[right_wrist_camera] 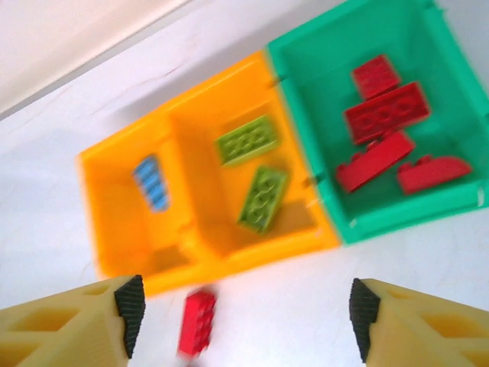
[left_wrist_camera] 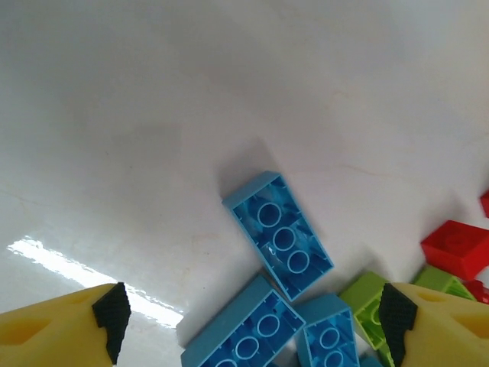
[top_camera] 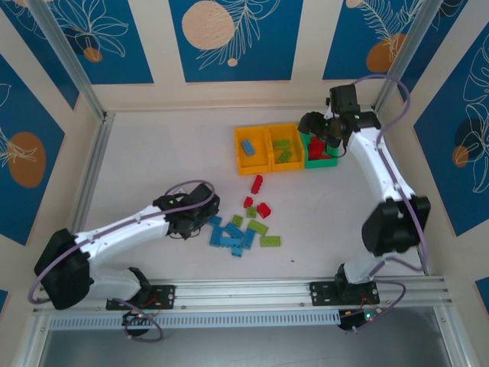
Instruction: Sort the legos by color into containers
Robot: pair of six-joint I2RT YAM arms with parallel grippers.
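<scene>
While the left gripper [top_camera: 205, 222] hung low over the white table [top_camera: 145, 153], just left of centre in the top view, its yellow fingers [left_wrist_camera: 65, 325] stood spread wide at the two bottom corners of the left wrist view, pinching nothing. Between them lay light-blue bricks [left_wrist_camera: 277, 235]. One was upside down near the middle of the frame with its hollow tubes showing, and two more lay just beside it along the bottom edge. Lime-green bricks [left_wrist_camera: 367, 306] and a red brick [left_wrist_camera: 458, 248] sat at the lower right.

In the top view this loose pile of legos [top_camera: 244, 225] lay below centre, well apart from the containers [top_camera: 263, 170], which stood in a row in the upper middle. The right gripper [top_camera: 327, 141] hovered over the green bin [top_camera: 325, 162] at the right end of that row. In the right wrist view its fingers [right_wrist_camera: 92, 321] were likewise wide apart and empty. There the green bin held four red pieces [right_wrist_camera: 386, 111], the middle orange bin [right_wrist_camera: 229, 245] two green ones [right_wrist_camera: 246, 139], and the left orange bin [right_wrist_camera: 107, 229] one blue one [right_wrist_camera: 151, 182]. A stray red brick [right_wrist_camera: 198, 321], blurred, lay on the table just in front of the orange bins at bottom centre.
</scene>
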